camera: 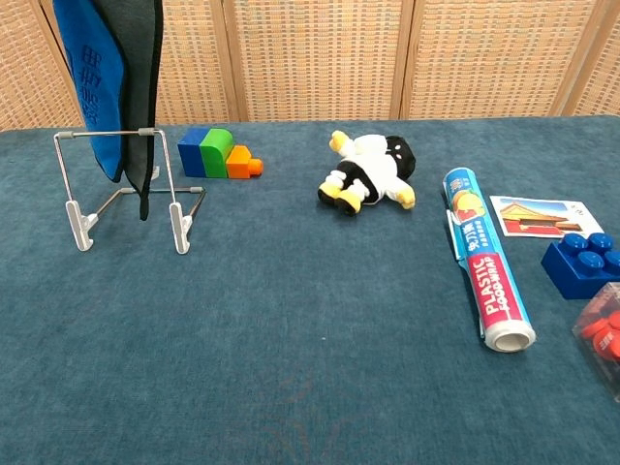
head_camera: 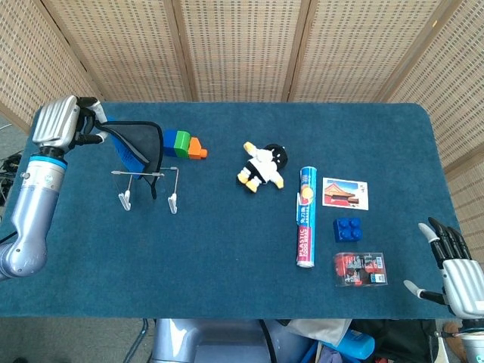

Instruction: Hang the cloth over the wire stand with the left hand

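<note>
My left hand [head_camera: 66, 122] holds the blue cloth with the dark grey edge [head_camera: 138, 145] up in the air at the table's far left. The cloth [camera: 108, 77] hangs down from above the chest view, its lower end dropping behind the top bar of the wire stand [camera: 126, 189]. In the head view the wire stand [head_camera: 147, 187] sits just below and right of the hand. My right hand [head_camera: 460, 271] is off the table's near right corner, fingers spread, holding nothing.
Blue, green and orange blocks [head_camera: 184, 143] lie right of the stand. A plush penguin [head_camera: 262, 166], a plastic wrap roll [head_camera: 305, 217], a picture card [head_camera: 345, 192], a blue brick [head_camera: 348, 229] and a small packet [head_camera: 361, 269] occupy the right half.
</note>
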Tool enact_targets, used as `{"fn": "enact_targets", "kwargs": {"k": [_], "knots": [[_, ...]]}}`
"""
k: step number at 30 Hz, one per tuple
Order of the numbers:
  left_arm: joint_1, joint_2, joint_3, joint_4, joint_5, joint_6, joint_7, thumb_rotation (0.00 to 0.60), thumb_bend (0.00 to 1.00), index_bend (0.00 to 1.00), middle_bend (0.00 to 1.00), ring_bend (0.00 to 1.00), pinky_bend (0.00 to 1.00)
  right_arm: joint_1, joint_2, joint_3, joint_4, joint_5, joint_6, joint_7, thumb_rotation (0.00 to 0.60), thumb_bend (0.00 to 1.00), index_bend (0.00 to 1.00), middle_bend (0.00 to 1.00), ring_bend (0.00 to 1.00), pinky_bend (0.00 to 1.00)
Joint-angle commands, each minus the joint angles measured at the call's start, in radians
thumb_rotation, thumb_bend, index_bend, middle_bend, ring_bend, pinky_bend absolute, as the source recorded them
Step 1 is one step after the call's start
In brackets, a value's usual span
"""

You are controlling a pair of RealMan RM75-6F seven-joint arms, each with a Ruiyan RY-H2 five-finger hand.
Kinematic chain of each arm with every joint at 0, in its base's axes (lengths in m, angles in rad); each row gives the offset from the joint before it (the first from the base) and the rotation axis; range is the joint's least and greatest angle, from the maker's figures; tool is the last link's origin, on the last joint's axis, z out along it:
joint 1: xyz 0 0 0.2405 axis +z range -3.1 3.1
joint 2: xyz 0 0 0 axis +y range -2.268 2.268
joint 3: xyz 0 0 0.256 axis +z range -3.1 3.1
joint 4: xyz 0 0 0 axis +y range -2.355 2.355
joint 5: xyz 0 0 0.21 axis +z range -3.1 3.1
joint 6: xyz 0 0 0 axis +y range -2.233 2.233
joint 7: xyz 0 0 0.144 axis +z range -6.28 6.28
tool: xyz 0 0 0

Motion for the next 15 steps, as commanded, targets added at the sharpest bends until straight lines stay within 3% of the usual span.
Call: {"fn": "enact_targets", "kwargs": {"k": [1,15], "knots": [[0.011,0.007,0.003,0.003,0.018,-0.002,-0.038,0.600,1.00,0.80,0.89,0.85,0.96,-0.001,-0.001,-0.001,-0.002,-0.001,0.001,-0.004,0.600,0.00,0.01,0.00,0.00,0.00],[0.089,0.066,0.006,-0.126,0.055,0.038,-0.188,0.600,1.00,0.80,0.89,0.85,0.96,0.002,0.000,-0.003,-0.003,-0.002,-0.003,-0.003,0.600,0.00,0.01,0.00,0.00,0.00]]}}
